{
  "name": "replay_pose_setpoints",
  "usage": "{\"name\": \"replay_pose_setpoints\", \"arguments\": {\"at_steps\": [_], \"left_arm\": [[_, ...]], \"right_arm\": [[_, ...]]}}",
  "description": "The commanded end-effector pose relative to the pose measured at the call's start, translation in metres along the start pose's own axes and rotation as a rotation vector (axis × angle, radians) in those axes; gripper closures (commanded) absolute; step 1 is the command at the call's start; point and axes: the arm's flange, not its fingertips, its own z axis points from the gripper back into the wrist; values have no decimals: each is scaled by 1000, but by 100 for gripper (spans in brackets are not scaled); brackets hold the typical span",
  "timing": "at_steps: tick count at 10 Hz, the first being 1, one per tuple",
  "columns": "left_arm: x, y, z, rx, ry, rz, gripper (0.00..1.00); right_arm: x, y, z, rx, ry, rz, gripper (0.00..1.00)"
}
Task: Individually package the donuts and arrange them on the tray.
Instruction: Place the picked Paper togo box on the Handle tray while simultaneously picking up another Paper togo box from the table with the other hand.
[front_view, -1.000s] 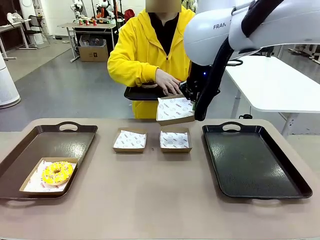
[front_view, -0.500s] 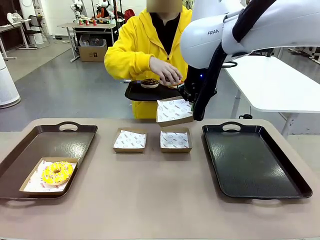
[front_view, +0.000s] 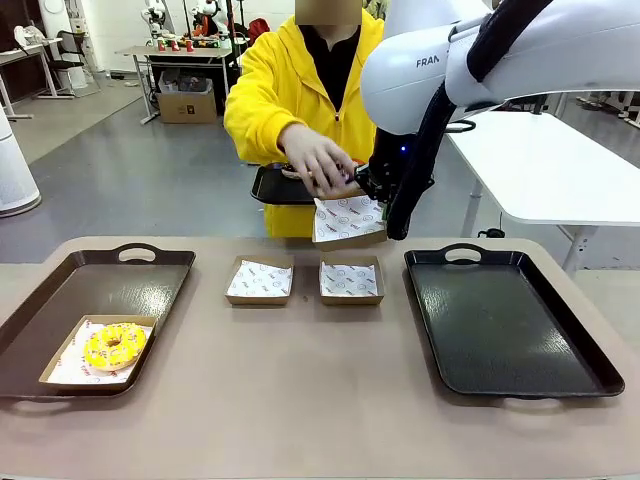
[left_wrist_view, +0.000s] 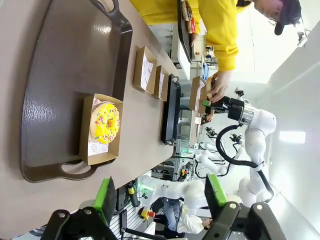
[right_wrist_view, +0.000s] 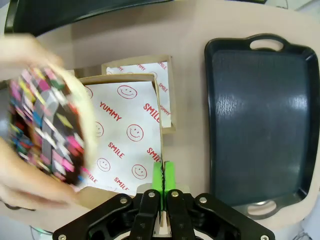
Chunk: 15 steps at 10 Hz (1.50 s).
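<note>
The right hand (right_wrist_view: 162, 172), shut on one wall of a paper-lined box (right_wrist_view: 125, 135), holds it above the far edge of the surface (front_view: 300, 400); a person's hand (front_view: 318, 162) holds the purple sprinkled donut (right_wrist_view: 47, 125) over it; so pinched, the box may sag and spill it; the left hand (left_wrist_view: 160, 197) gapes empty.

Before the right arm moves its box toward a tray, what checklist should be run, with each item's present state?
1. Grip on the box: right gripper is shut on the rim of the box. Ok.
2. Donut seated: the person's hand holds the sprinkled donut over the liner, blurred. Not ok.
3. Hand away from the box: not ok.
4. Tray space: left tray and right tray both have bare floor. Ok.
5. Left gripper out of the path: open, off to the left side. Ok.
</note>
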Motion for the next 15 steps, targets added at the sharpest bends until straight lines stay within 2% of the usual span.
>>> {"name": "replay_pose_setpoints", "arguments": {"at_steps": [1, 15], "left_arm": [[-2, -3, 1, -21, -9, -11, 7], [-2, -3, 1, -21, -9, -11, 7]], "right_arm": [[-3, -3, 0, -2, 1, -7, 100], [-3, -3, 0, -2, 1, -7, 100]]}}
